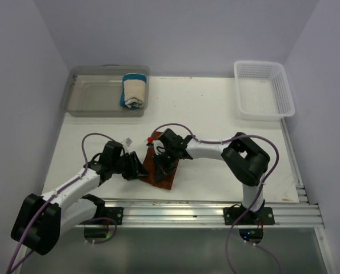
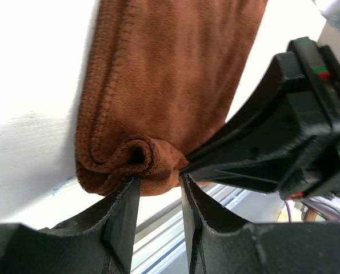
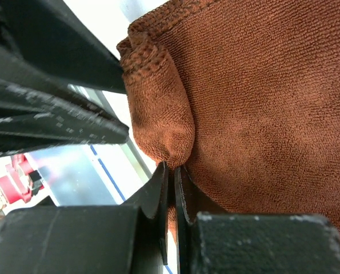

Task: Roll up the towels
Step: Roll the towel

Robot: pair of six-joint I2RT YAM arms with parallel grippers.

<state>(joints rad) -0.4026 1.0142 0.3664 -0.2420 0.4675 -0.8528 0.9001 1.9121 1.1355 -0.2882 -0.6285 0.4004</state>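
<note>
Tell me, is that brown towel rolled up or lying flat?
Partly rolled: one end of the rust-brown towel is curled up, held by the left gripper and right gripper; the rest lies flat.

We see a rolled towel [image 1: 134,90] in the bin [image 1: 95,96] far left, a basket [image 1: 261,94] far right, a second towel [image 1: 164,180] on the surface [image 1: 215,123] front centre.

Bright, even light; sharp wrist close-ups
</note>
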